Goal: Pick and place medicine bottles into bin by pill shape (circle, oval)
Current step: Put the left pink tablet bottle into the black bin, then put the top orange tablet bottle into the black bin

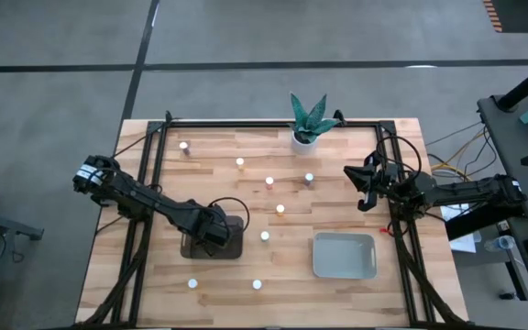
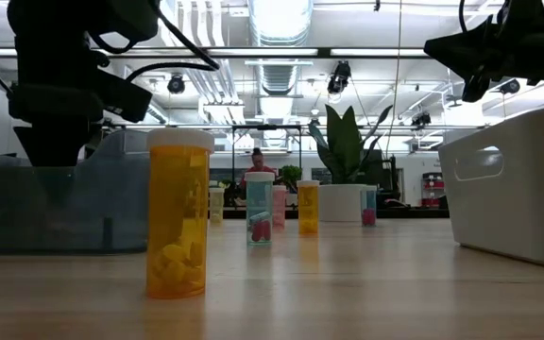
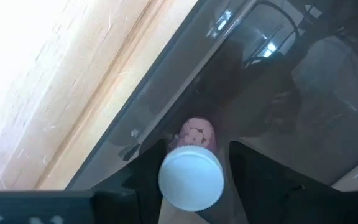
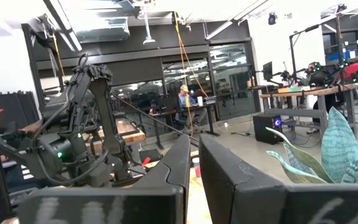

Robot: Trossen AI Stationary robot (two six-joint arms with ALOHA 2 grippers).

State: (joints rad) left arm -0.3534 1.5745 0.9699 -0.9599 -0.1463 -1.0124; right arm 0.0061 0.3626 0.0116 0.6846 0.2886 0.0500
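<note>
Left hand (image 3: 194, 186) over dark bin (image 1: 235, 246), fingers parted beside white-capped bottle (image 3: 192, 174), long axis pointing away from hand; right hand (image 1: 367, 187) shut, empty, well apart.

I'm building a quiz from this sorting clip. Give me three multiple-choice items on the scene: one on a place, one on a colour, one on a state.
1. Where is the left gripper?
A. over the dark bin
B. over the pale bin
C. beside the plant

2. What colour is the bottle nearest the low camera?
A. blue
B. amber
C. green

3. How do the right gripper's fingers stand?
A. wide open
B. shut on a bottle
C. shut, holding nothing

Answers:
1 A: in the high view the left gripper sits above the dark bin.
2 B: the amber bottle with a white cap stands in front in the low view.
3 C: the right gripper shows fingers close together with nothing between, raised at the table's right edge.
</note>
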